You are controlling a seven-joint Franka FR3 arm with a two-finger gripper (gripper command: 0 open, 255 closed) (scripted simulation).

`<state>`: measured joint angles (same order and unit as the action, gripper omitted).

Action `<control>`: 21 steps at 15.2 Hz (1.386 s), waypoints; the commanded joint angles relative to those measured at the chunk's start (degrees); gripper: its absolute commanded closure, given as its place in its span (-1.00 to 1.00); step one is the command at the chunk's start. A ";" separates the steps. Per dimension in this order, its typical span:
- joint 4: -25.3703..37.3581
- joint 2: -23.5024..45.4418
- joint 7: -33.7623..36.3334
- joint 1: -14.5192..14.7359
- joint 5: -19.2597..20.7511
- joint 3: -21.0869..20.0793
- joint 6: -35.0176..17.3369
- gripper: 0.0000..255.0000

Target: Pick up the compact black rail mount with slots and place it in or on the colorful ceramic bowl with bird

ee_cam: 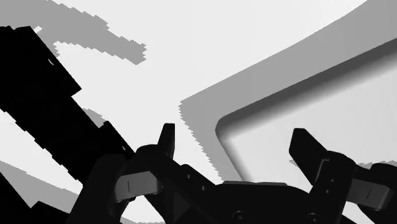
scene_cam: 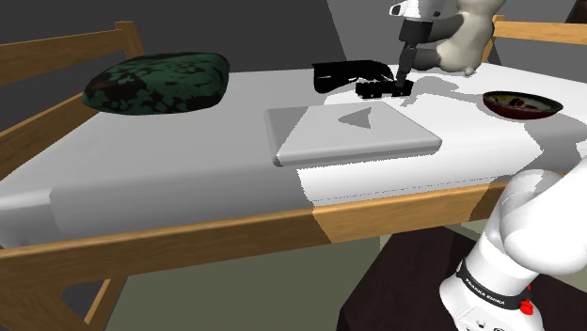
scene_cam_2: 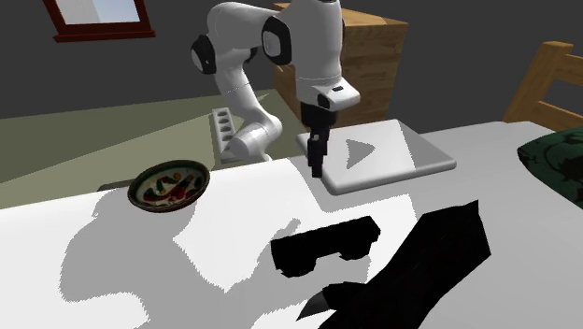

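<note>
Gripper (ee_cam: 235, 147) is wide open with nothing between the fingers. In the wrist view the gap frames bare white sheet and a rounded corner of the grey tray (ee_cam: 318, 108).

Views disagree on where the gripper sits:
- Shoulder view: gripper (scene_cam: 403, 85) looks right against the mount (scene_cam: 379, 90), so it reads as contact.
- Second exterior view: gripper (scene_cam_2: 318, 168) hangs over the tray's (scene_cam_2: 388, 154) corner, and the mount (scene_cam_2: 327, 245) lies apart from it, on the sheet closer to that camera. No contact.
- Wrist view: a big black shape sits off to one side of the fingers. Can't tell if it's the mount or the other black thing.

The mount is a short, flat black block with no surface detail. The second exterior view shows notches cut along its lower edge. It lies flat on the bed (scene_cam: 188, 179), between the tray and a larger black object (scene_cam_2: 425, 271).

The bowl (scene_cam_2: 170, 185) is well apart from the mount, towards the second exterior view's left. It has a green rim with red and white markings inside. In the shoulder view the bowl (scene_cam: 522, 102) looks dark and shallow, and its pattern is barely readable.

The shoulder view also shows a dark green pillow (scene_cam: 158, 83) at the far left.
</note>
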<state>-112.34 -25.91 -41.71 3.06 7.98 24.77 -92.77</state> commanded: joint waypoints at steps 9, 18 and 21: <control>26.10 28.71 -33.53 0.32 -12.38 16.28 5.69 -1.00; 33.75 40.13 -43.96 -4.79 -19.07 17.11 6.39 -1.00; 30.74 39.28 -43.74 -4.09 -18.51 17.05 4.05 -1.00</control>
<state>-80.50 13.72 -85.53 -1.29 -10.75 41.84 -87.86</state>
